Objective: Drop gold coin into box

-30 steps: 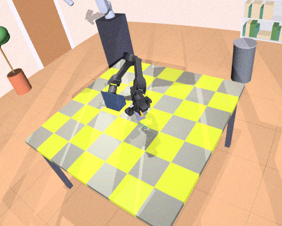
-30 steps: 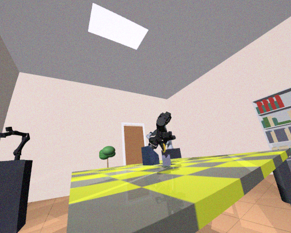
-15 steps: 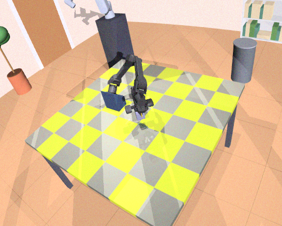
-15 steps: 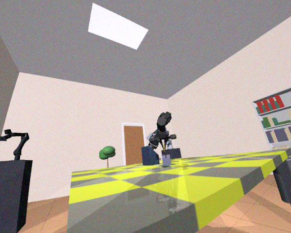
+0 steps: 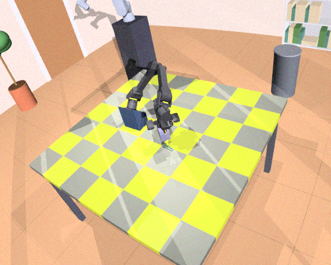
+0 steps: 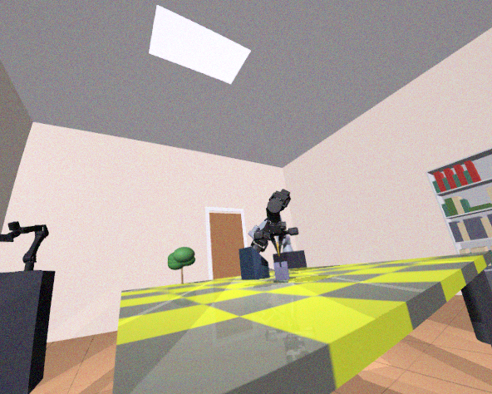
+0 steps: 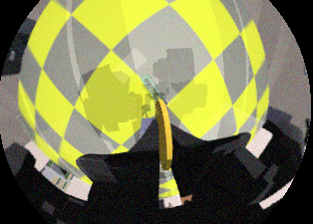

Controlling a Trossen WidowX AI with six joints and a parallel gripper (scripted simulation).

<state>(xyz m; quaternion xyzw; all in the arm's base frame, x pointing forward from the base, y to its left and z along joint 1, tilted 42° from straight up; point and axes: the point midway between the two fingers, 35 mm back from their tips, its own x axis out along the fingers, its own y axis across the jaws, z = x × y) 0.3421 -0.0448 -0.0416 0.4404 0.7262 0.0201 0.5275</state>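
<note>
My gripper [image 5: 165, 128] [image 6: 276, 240] [image 7: 156, 121] is shut on the thin gold coin [image 7: 164, 127] [image 6: 277, 247], which it holds edge-on and upright. The gripper hangs just above the small grey box [image 5: 162, 134] [image 6: 281, 271], with the coin's lower edge a little above the lid. The slot itself is hidden. The small dark-green holder [image 5: 168, 147] [image 7: 152, 86] lies empty on the table just in front of the box.
A dark blue block [image 5: 132, 118] [image 6: 251, 263] stands on the checkered table [image 5: 205, 205] to the left of the gripper, close to the arm's base. A grey bin [image 5: 285, 71] stands on the floor past the table's far right corner.
</note>
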